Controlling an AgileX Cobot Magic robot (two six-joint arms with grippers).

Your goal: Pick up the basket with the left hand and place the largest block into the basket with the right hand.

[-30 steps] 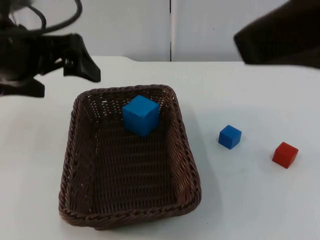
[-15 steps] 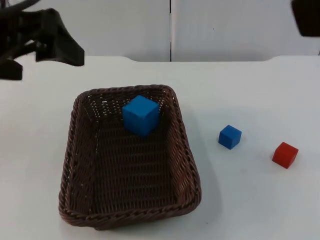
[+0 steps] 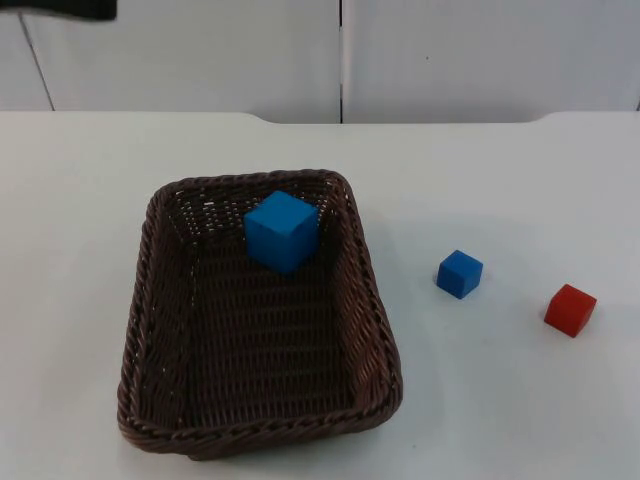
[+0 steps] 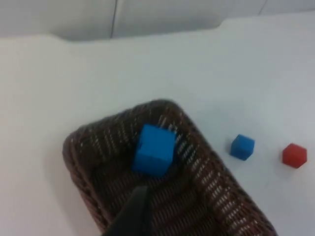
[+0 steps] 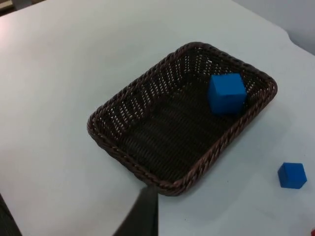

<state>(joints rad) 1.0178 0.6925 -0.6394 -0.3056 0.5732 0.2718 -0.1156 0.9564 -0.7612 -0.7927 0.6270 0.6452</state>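
A dark brown wicker basket (image 3: 372, 290) rests on the white table, left of centre. The large blue block (image 3: 282, 231) lies inside it against the far wall. Neither gripper touches the basket or any block. My left gripper (image 4: 133, 216) hangs high over the basket (image 4: 113, 120) and looks down on the large block (image 4: 155, 150). My right gripper (image 5: 142, 211) hovers well above the table beside the basket (image 5: 133, 87), with the large block (image 5: 226, 93) beyond. A dark piece of the left arm (image 3: 60, 8) reaches in at the upper left edge of the top view.
A small blue block (image 3: 460, 273) sits on the table right of the basket, and a red block (image 3: 570, 309) lies further right. The grey partition wall (image 3: 340, 55) closes off the table at the back.
Both arms have pulled back: the left arm rose away to the upper left, the right arm left at the upper right. Basket and blocks have not moved.
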